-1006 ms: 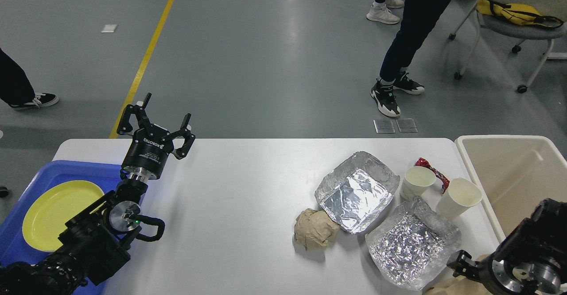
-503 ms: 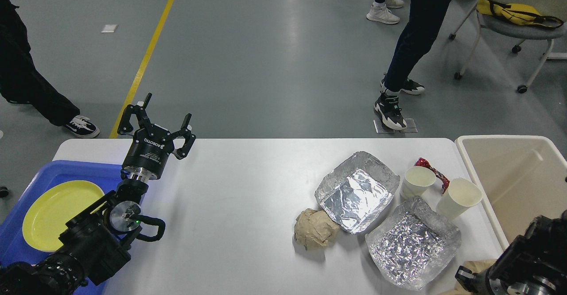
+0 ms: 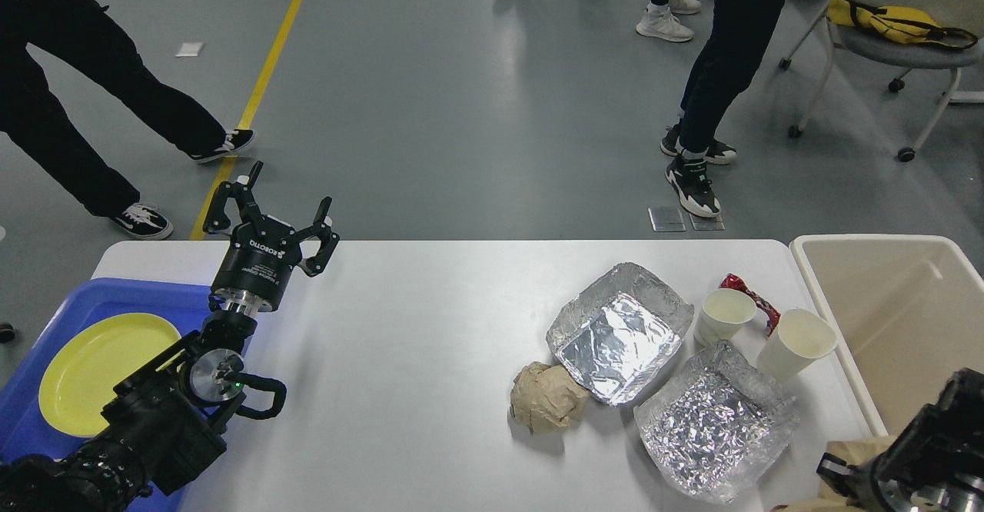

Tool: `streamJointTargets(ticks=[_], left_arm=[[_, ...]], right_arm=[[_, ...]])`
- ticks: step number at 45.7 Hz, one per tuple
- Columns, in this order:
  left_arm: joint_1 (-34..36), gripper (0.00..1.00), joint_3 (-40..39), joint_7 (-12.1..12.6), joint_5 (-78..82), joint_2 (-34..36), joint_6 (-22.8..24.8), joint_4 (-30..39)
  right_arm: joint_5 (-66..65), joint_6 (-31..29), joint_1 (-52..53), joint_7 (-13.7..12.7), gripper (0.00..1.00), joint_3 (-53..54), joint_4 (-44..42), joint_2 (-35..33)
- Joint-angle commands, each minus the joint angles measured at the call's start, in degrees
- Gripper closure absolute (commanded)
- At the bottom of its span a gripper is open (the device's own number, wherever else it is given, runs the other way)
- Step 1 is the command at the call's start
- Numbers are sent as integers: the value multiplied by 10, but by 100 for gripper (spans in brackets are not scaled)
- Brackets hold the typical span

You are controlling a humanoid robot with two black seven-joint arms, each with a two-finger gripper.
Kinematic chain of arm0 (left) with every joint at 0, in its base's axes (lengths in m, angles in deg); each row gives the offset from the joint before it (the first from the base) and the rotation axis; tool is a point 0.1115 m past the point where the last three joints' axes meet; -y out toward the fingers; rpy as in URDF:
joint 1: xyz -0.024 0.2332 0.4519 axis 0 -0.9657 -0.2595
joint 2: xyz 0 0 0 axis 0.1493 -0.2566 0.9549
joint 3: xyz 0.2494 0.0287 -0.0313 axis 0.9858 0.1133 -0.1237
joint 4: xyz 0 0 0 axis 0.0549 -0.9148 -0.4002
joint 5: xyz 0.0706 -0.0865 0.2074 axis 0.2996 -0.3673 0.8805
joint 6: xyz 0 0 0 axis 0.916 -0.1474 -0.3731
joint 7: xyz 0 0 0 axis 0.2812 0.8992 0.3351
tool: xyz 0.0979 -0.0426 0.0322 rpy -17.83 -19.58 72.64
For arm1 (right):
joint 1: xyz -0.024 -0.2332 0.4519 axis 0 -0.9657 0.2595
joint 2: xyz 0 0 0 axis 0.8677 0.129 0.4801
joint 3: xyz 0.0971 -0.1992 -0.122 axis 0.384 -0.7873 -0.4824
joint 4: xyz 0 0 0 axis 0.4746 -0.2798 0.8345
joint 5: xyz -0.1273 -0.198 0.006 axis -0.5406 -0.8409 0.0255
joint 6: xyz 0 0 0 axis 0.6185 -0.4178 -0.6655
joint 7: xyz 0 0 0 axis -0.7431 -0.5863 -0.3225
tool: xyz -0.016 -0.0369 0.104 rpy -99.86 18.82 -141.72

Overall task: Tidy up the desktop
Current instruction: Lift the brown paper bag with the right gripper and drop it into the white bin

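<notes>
Currently: my left gripper (image 3: 283, 206) gapes wide, holding nothing, above the desktop (image 3: 415, 358) | right gripper (image 3: 846, 475) at the corner, grip unclear | foil trays (image 3: 617, 333) sit mid-right.

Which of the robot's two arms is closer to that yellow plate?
The left one. Its left gripper hangs open above the far-left part of the desktop, just beyond the yellow plate in the blue tray. The right arm is at the opposite corner, by the beige bin.

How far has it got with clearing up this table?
Done: a yellow plate lies in the blue tray. In hand: nothing certain; the left gripper is open and empty. Left on the desktop: two foil trays, two paper cups, a paper wad.
</notes>
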Motion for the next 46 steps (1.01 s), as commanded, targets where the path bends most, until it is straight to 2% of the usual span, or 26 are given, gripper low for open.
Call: streamJointTargets(ticks=[1, 8, 12, 16, 24, 29, 39, 46], left_arm=[[0, 0, 0, 0, 0, -1, 0, 0], [0, 0, 0, 0, 0, 1, 0, 0], [0, 0, 0, 0, 0, -1, 0, 0], [0, 0, 0, 0, 0, 1, 0, 0], [0, 0, 0, 0, 0, 1, 0, 0], [0, 0, 0, 0, 0, -1, 0, 0], [0, 0, 0, 0, 0, 1, 0, 0], [0, 0, 0, 0, 0, 1, 1, 0]], right_arm=[[-35, -2, 49, 1, 100, -44, 7, -24], [-124, -12, 160, 2, 100, -112, 34, -61], [-158, -46, 243, 2, 100, -131, 44, -72], [-169, -131, 328, 2, 100, -135, 54, -72], [-169, -369, 491, 1, 100, -84, 70, -56], [-169, -446, 557, -4, 100, -30, 92, -40], [-162, -447, 591, -4, 100, 30, 110, 20], [-160, -398, 534, -6, 100, 21, 103, 16]])
